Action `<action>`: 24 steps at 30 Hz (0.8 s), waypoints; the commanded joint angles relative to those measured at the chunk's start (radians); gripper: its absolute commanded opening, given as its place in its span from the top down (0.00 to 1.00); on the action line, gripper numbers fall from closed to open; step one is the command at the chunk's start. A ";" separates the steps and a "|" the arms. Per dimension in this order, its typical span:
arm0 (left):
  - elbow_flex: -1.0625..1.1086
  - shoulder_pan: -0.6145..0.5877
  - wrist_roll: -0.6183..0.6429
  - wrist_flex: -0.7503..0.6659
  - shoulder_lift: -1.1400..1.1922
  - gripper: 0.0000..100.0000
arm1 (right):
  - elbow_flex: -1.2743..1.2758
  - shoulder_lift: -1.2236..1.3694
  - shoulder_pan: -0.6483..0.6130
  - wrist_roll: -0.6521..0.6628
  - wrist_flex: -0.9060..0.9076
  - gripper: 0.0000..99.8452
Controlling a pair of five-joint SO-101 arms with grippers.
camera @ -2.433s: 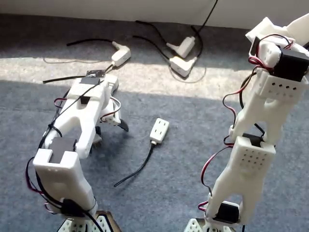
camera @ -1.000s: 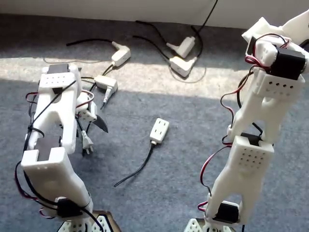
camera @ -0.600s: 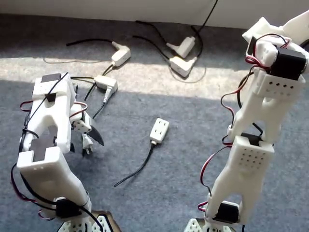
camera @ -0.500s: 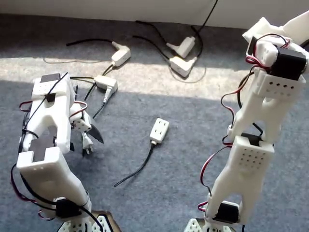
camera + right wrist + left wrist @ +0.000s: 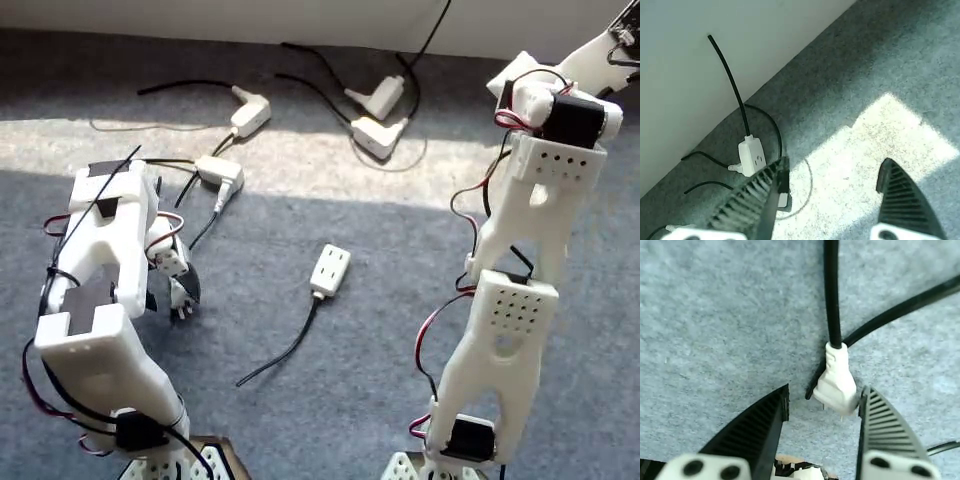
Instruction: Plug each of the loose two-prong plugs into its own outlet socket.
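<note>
Here, my left tool [image 5: 823, 394] hangs low over the grey carpet [image 5: 400, 330], its two fingers spread to either side of a white two-prong plug [image 5: 836, 384]. The plug lies on the carpet between them. One finger [image 5: 875, 415] touches its side and the other stands apart from it, so I have no hold on it. Its black cable [image 5: 831, 290] runs straight away from the tool.

In the high view this plug sits close beside my left arm, well apart from the white outlet socket [image 5: 331, 269]. That socket lies in the middle of the carpet with its own dark cord [image 5: 290, 348] trailing toward the arms' bases. A second white plug [image 5: 219, 171] lies at the edge of the sunlit strip, beyond my left arm.

My right tool [image 5: 835, 167] is held high, fingers wide apart and holding nothing. It looks down at the far carpet by the wall [image 5: 700, 30], where another socket block [image 5: 751, 156] lies with a black lead running up from it.
</note>
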 commanded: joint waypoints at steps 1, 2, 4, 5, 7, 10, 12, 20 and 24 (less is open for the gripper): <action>0.001 -0.016 0.002 -0.014 -0.008 0.78 | -0.044 -0.027 -0.008 0.009 -0.018 0.72; 0.001 -0.016 0.002 -0.014 -0.008 0.78 | -0.044 -0.030 -0.008 0.009 -0.018 0.72; 0.001 -0.016 0.000 -0.015 -0.007 0.78 | -0.044 -0.035 -0.007 0.009 -0.016 0.72; 0.001 -0.016 0.000 -0.015 -0.007 0.78 | -0.044 -0.035 -0.007 0.009 -0.016 0.72; 0.001 -0.018 0.000 -0.015 -0.007 0.79 | -0.044 -0.041 -0.007 0.009 -0.015 0.72; 0.001 -0.036 -0.002 -0.018 -0.007 0.79 | -0.044 -0.042 -0.007 0.009 -0.012 0.72; 0.001 -0.062 -0.002 -0.048 -0.007 0.79 | -0.044 -0.042 -0.005 0.009 -0.012 0.72; 0.022 -0.101 -0.061 -0.104 -0.007 0.79 | -0.045 -0.044 -0.005 0.011 -0.015 0.72; 0.022 -0.104 -0.060 -0.100 -0.007 0.79 | -0.045 -0.044 -0.005 0.011 -0.016 0.72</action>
